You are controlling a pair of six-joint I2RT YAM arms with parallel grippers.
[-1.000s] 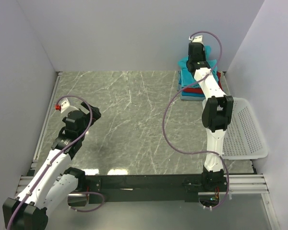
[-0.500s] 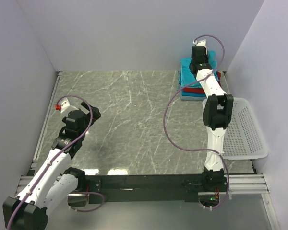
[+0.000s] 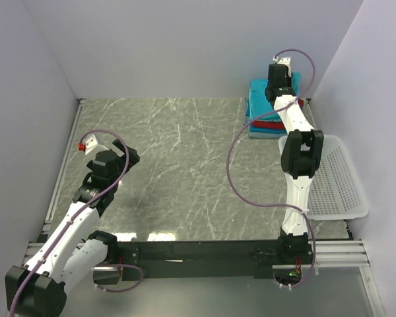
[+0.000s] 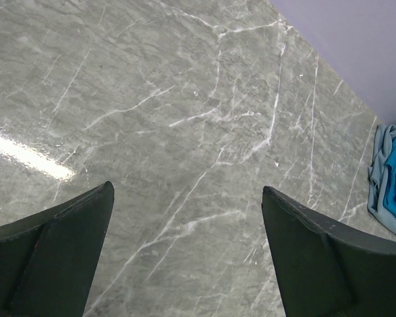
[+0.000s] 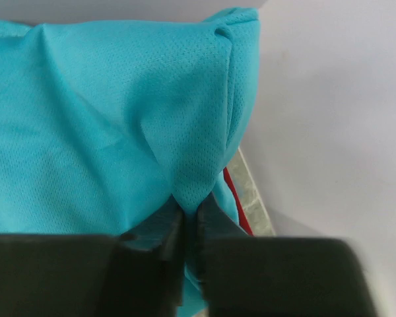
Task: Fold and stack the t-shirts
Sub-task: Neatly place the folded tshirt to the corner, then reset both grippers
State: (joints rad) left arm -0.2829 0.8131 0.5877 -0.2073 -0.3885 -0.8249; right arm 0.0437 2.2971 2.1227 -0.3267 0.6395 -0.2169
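Note:
A stack of folded t-shirts (image 3: 261,109) lies at the back right corner, teal on top with a red one lower down. My right gripper (image 3: 280,74) reaches over the stack's far right side and is shut on a pinch of the top teal t-shirt (image 5: 119,132). A red t-shirt edge (image 5: 236,201) shows beneath. My left gripper (image 3: 112,158) hovers open and empty over bare table at the left. The stack's edge shows at the right of the left wrist view (image 4: 391,185).
A white lattice basket (image 3: 333,178) sits at the right, just in front of the stack. The grey marble table (image 3: 185,158) is walled by pale panels at the back and both sides.
My right gripper has moved lower and to the right over the stack, pulling the teal cloth with it. My left arm shifted very slightly.

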